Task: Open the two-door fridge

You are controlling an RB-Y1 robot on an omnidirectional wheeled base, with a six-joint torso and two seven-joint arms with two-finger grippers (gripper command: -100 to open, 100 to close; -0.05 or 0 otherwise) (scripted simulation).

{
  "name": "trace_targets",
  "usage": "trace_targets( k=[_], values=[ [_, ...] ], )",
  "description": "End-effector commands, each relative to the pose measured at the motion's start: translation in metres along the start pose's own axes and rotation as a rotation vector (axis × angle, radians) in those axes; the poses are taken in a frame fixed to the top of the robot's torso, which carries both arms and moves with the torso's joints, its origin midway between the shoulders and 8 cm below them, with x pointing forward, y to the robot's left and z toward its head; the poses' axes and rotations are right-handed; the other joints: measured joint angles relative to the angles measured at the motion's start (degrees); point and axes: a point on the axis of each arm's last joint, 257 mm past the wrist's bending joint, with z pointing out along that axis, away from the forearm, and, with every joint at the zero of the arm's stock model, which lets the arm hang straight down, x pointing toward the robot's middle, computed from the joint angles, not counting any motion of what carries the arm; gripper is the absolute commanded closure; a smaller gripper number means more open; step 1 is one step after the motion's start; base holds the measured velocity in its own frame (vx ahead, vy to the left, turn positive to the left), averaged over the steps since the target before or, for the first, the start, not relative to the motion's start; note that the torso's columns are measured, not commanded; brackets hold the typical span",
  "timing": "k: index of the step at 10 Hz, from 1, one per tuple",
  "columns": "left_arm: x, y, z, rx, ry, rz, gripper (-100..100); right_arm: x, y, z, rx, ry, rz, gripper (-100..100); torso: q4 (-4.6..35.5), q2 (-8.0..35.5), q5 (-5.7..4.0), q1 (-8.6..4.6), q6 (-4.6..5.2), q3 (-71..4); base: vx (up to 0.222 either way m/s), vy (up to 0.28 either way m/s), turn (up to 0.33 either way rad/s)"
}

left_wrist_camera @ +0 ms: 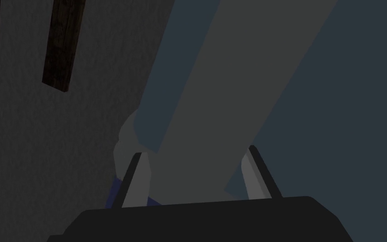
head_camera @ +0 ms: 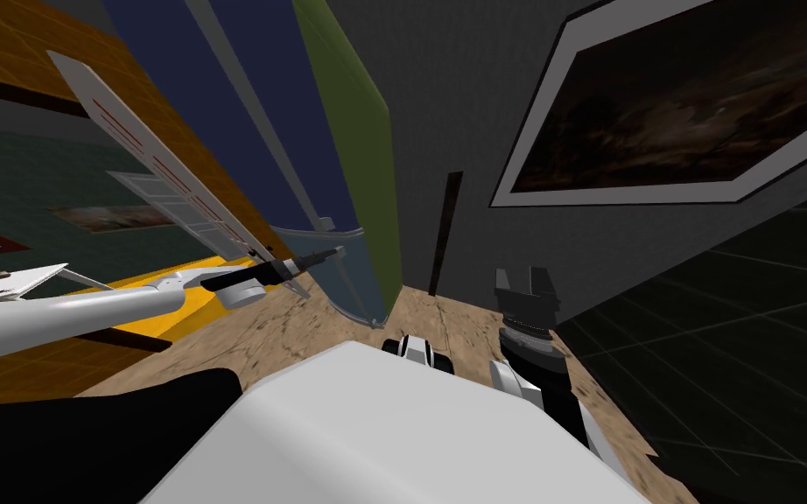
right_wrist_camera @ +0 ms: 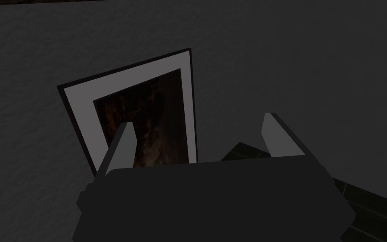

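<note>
Progress on the task is small, as far as I can judge: the fridge [head_camera: 244, 79], tall and dark blue with a green side, stands ahead of me against the dark wall. Its two doors look flush with each other, so I think that neither one is open yet. What seems done is the approach. My left arm is stretched out nearly straight, from my left side across toward the fridge front, and the left gripper [left_wrist_camera: 194, 151] is at the long grey handle [left_wrist_camera: 213, 105] which runs along the door. In the left wrist view the handle passes between my two fingers, near its rounded end. The fingers stand apart on both sides of it and I do not see them pressing it, so this gripper is spread and holds nothing. What is left, in my opinion, is almost everything: to close on the handle, to pull the door in an arc, and then the second door. My right arm hangs low beside my chest, with the right gripper [right_wrist_camera: 199, 122] pointing at the wall, its fingers also spread wide and empty.
</note>
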Motion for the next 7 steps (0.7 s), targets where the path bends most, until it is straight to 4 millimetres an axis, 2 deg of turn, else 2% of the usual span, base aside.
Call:
trace_targets(
  k=[1,2,4,5,7],
  values=[
    [0.008,-0.025,0.016,0.072,0.038,0.013,100,0.0,0.0,0.0,0.0,0.0,0.0,0,0.01,0.12,0.1,0.3,-0.01,0.05,-0.238,0.262,0.012],
    [0.008,-0.025,0.016,0.072,0.038,0.013,100,0.0,0.0,0.0,0.0,0.0,0.0,0,0.14,0.42,0.16,0.56,-0.1,0.25,-0.201,0.199,-0.031],
    [0.018,-0.051,0.03,0.146,0.077,0.022,100,0.0,0.0,0.0,0.0,0.0,0.0,0,0.09,-0.05,-0.04,0.13,-0.26,-0.09,-0.27,0.187,0.042],
    [0.018,-0.051,0.03,0.146,0.077,0.022,100,0.0,0.0,0.0,0.0,0.0,0.0,0,0.09,0.15,-0.02,0.16,-0.2,0.04,-0.234,0.21,0.001],
    [0.028,-0.077,0.043,0.22,0.116,0.029,100,0.0,0.0,0.0,0.0,0.0,0.0,0,-0.01,-0.49,-0.08,0.21,-0.19,-0.38,-0.185,0.267,0.026]
  ],
)
